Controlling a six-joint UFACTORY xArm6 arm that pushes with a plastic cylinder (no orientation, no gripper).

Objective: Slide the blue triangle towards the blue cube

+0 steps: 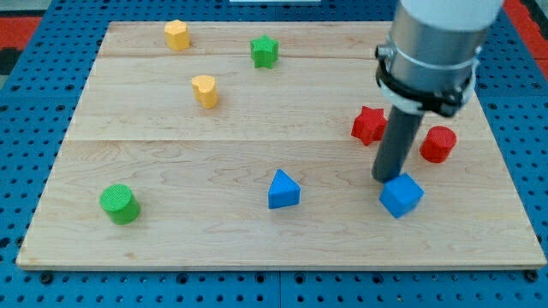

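Camera view: my tip (387, 177) rests on the wooden worktop (171, 231) just above the blue cube (401, 195), touching or nearly so; there is no hand. The blue triangle (282, 190) lies well apart, toward the view's left. A red star (369, 125) and a red cylinder (437, 144) flank the rod.

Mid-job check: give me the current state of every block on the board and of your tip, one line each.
my tip: down at the board, just above-left of the blue cube, apparently touching it
blue cube: lower right, flat on the board
blue triangle: left of the cube, apart, untouched
red star: left of the rod
red cylinder: right of the rod
green cylinder: upright, lower left
green star: top
yellow blocks: upper left, apart
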